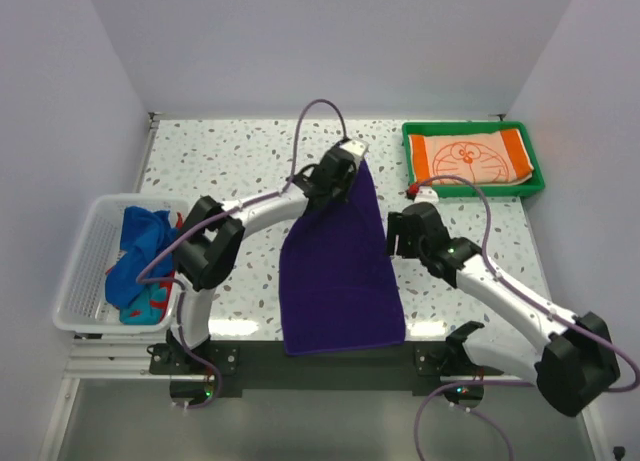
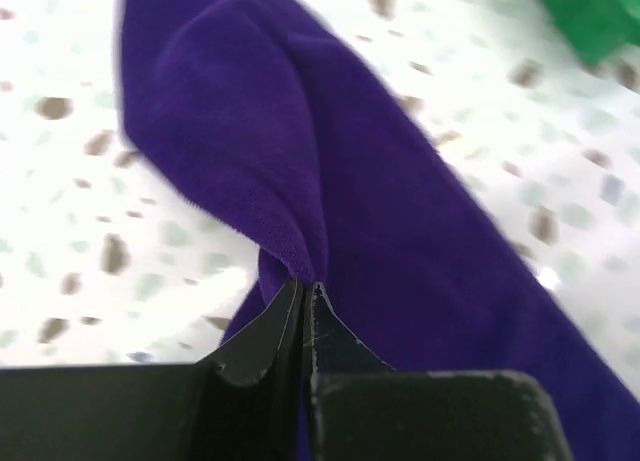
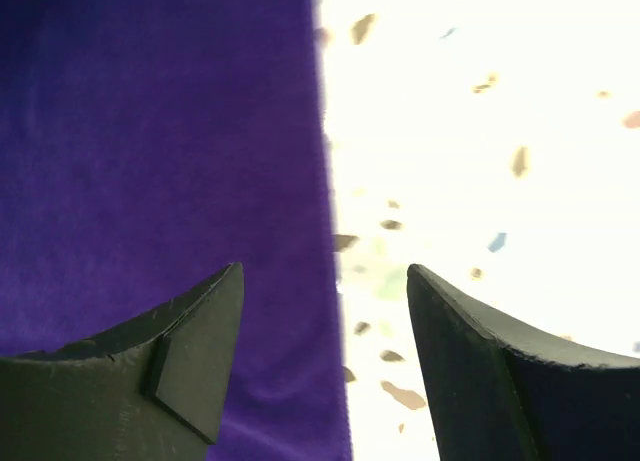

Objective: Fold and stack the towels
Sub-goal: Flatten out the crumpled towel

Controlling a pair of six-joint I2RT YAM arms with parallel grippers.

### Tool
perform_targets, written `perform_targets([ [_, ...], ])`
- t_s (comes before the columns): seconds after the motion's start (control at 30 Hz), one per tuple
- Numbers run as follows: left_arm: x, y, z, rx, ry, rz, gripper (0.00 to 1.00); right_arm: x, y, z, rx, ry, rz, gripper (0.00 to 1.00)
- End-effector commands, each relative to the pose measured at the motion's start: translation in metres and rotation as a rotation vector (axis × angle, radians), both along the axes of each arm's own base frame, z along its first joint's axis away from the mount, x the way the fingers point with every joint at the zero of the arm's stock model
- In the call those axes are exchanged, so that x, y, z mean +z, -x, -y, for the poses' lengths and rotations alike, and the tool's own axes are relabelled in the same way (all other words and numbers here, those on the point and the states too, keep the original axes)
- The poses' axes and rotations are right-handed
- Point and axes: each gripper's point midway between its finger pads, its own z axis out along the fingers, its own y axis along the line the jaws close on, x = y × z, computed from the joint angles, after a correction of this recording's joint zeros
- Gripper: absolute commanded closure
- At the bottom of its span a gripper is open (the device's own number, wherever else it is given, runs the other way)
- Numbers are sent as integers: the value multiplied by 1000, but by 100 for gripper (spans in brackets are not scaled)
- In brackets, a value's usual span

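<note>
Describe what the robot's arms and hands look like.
The left arm and right arm have curved white links joined by bulky black housings. A lavender cable loops along each. The left hand and right hand have matte black fingers tapering to scuffed tips.

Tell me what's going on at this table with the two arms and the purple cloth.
The left gripper is shut on a pinch of cloth at the far end of the dark purple towel lying lengthwise on the speckled table. The right gripper is open, straddling the towel's right edge without gripping it. A folded orange-and-white cartoon-face towel sits in the green plastic tray at far right; crumpled bright blue and patterned towels lie in the white mesh basket on the left.
</note>
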Motion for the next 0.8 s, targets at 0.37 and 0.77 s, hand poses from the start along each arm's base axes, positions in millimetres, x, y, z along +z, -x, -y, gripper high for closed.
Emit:
perform_targets([
  [0.37, 52, 138, 49, -119, 57, 34, 50, 39, 10, 62, -260, 0, 267, 33],
  [0.77, -28, 144, -54, 171, 88, -221, 47, 57, -84, -56, 246, 24, 169, 43],
])
